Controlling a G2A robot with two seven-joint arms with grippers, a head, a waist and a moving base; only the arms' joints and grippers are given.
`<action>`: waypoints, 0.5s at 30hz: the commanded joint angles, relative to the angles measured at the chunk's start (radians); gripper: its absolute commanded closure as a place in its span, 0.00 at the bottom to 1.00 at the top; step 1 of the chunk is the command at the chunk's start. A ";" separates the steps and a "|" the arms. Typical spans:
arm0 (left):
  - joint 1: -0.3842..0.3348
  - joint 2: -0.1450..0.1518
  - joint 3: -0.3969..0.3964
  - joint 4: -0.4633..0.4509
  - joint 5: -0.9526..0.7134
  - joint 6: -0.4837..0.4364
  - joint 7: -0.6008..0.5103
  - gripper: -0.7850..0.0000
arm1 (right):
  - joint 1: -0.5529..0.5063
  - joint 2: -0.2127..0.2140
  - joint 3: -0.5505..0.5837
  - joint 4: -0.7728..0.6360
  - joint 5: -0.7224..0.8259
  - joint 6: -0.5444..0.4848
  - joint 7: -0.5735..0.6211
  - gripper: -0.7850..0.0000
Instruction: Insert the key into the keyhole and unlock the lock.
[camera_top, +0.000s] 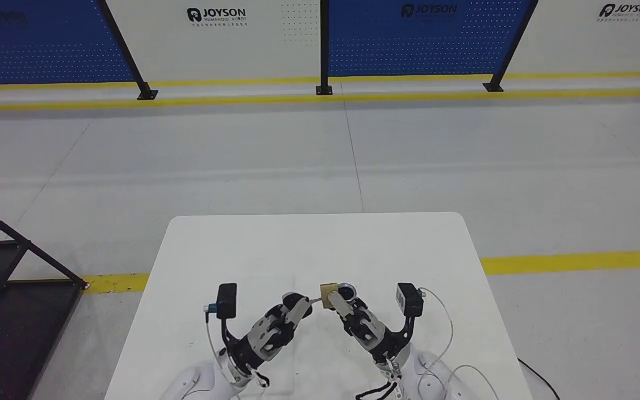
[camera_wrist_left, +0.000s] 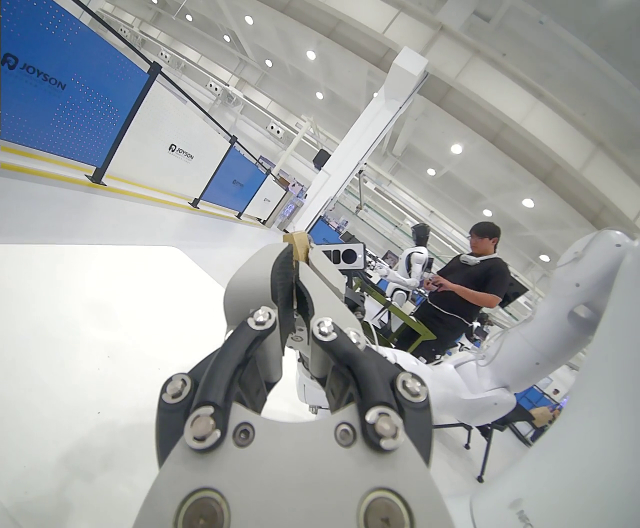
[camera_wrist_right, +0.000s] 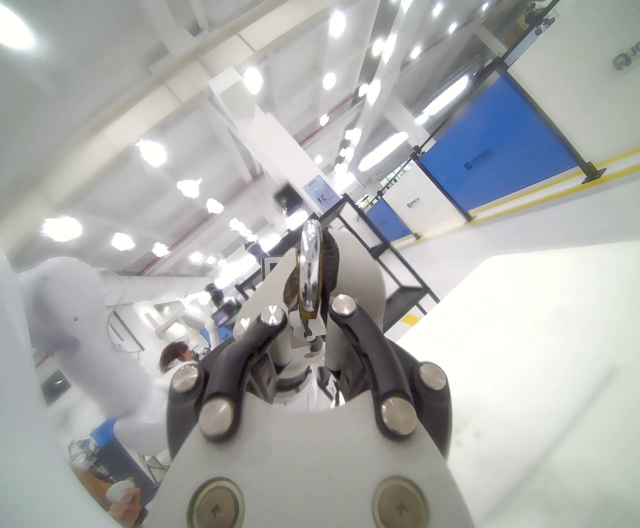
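Note:
A brass padlock (camera_top: 328, 292) with a silver shackle (camera_wrist_right: 310, 260) hangs above the near part of the white table (camera_top: 300, 240). My right gripper (camera_top: 347, 301) is shut on the lock, and the shackle stands up between its fingers (camera_wrist_right: 350, 265). My left gripper (camera_top: 303, 301) comes in from the left, its tips just short of the brass body (camera_wrist_left: 299, 245). It is shut on the key, a thin strip (camera_wrist_left: 296, 296) pinched between its pads. The keyhole is hidden.
The two arms meet well above the table's near part. The table's far half (camera_top: 310, 235) is bare white surface. A black frame (camera_top: 30, 265) stands on the floor off the table's left side. A thin cable (camera_top: 445, 315) loops by the right wrist.

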 joint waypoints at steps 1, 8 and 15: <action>-0.002 0.000 0.002 0.002 -0.006 -0.002 -0.001 1.00 | 0.000 0.000 0.000 0.000 0.000 0.000 0.000 1.00; -0.010 0.002 0.000 0.007 -0.026 -0.013 -0.010 1.00 | 0.000 -0.001 0.001 -0.016 0.018 0.023 0.033 1.00; -0.008 0.009 -0.019 0.008 -0.063 -0.032 -0.036 1.00 | -0.001 0.000 0.010 -0.019 0.016 0.020 0.052 1.00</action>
